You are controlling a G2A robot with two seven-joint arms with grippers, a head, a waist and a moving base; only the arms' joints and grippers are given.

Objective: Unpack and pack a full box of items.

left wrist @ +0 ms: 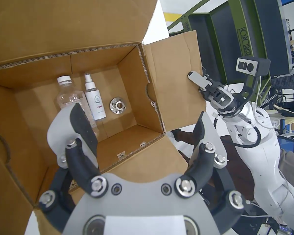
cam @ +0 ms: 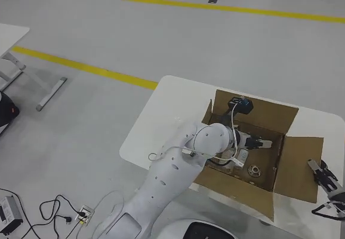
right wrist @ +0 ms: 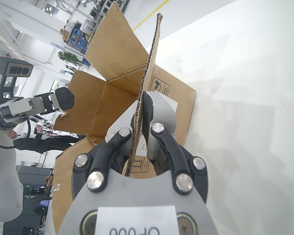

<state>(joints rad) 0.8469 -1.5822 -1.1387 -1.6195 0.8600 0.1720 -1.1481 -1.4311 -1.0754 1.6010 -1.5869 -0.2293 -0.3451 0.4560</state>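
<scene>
Cardboard box (left wrist: pixel 129 79), flaps open, stands on the white worktop (right wrist: pixel 235 74). On its floor, side by side: clear bottle (left wrist: pixel 68 96), spray bottle (left wrist: pixel 94 99), metal flange (left wrist: pixel 117 105). Left gripper (left wrist: pixel 137 116) hangs over the opening, fingers apart. Right gripper (right wrist: pixel 142 106) fingers clamped on the side flap (right wrist: pixel 152 57) edge.

The box (cam: pixel 253 110) stands on the counter (cam: pixel 160 125) with its flaps spread outward. On its floor a bottle (left wrist: pixel 68 99), a spray bottle (left wrist: pixel 95 101) and a ring (left wrist: pixel 117 105) lie in a row, the spray bottle in the middle. The left gripper (left wrist: pixel 138 113) hangs over the open box, jaws apart, and the right gripper (right wrist: pixel 143 106) clamps the edge of a side flap (right wrist: pixel 152 57) outside the box.
</scene>
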